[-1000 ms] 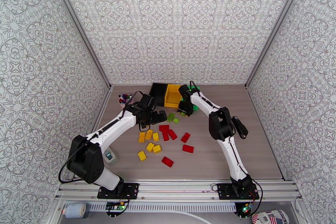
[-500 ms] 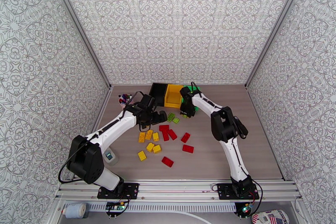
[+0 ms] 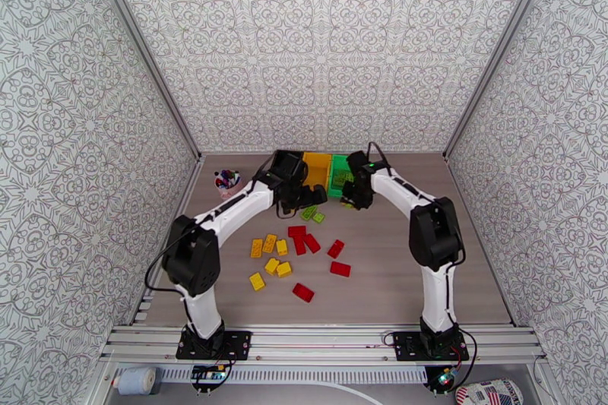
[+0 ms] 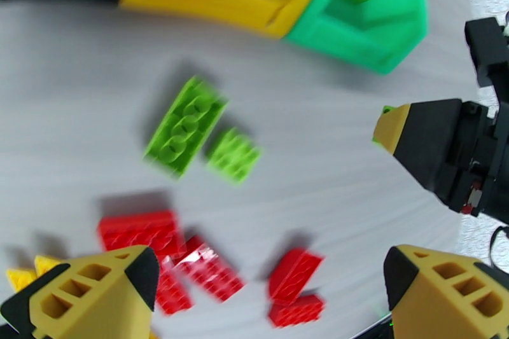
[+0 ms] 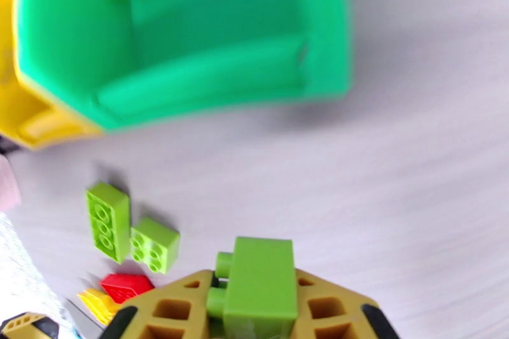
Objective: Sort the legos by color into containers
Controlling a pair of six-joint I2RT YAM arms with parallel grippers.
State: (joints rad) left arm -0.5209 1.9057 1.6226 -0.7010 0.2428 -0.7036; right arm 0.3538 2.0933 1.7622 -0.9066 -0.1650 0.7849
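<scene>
- right gripper (image 5: 254,316) is clamped on a light green brick (image 5: 259,280), lower middle of its wrist view; the green bin (image 5: 203,83) sits upper left, apart from it.
- released too soon, the brick may land on the table (image 5: 413,175) short of the bin.
- left gripper (image 4: 267,267) is spread wide, empty, above two green bricks (image 4: 186,125); the grippers are close and could bump.
- no readable writing or brand.
</scene>
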